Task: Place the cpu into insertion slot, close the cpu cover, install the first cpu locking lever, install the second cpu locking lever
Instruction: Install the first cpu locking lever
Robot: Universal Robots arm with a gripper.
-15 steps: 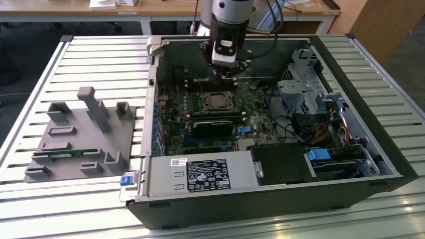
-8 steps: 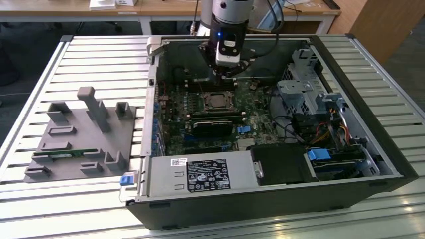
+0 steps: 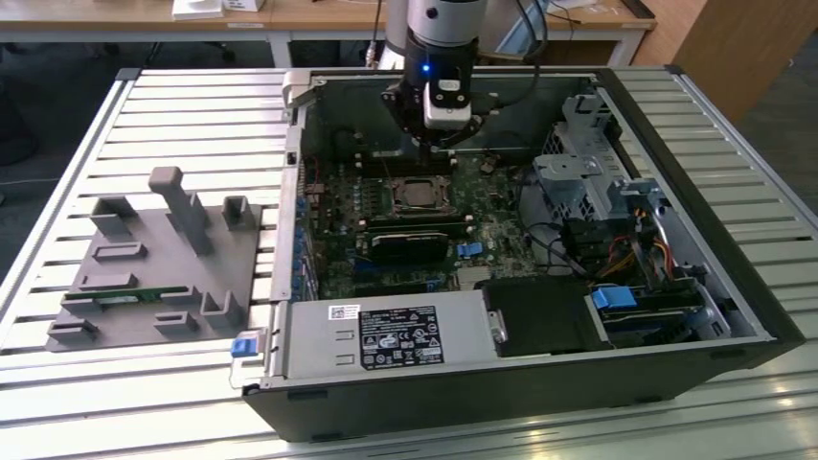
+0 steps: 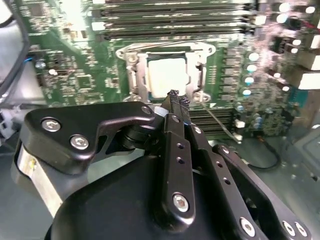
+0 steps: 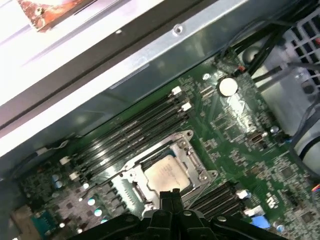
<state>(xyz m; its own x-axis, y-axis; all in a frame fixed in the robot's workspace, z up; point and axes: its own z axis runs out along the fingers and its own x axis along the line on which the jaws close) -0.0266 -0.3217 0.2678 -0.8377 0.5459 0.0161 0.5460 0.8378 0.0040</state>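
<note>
Right, your gripper, shut & empty, hangs w/ the cpu just past its tips, framed by the cpu cover.

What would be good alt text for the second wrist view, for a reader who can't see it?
The black gripper, its fingers shut together, points its tip at the silver cpu, which lies framed by the metal cpu cover. Around them spreads a green motherboard, with long memory slots beyond the cpu.
</note>
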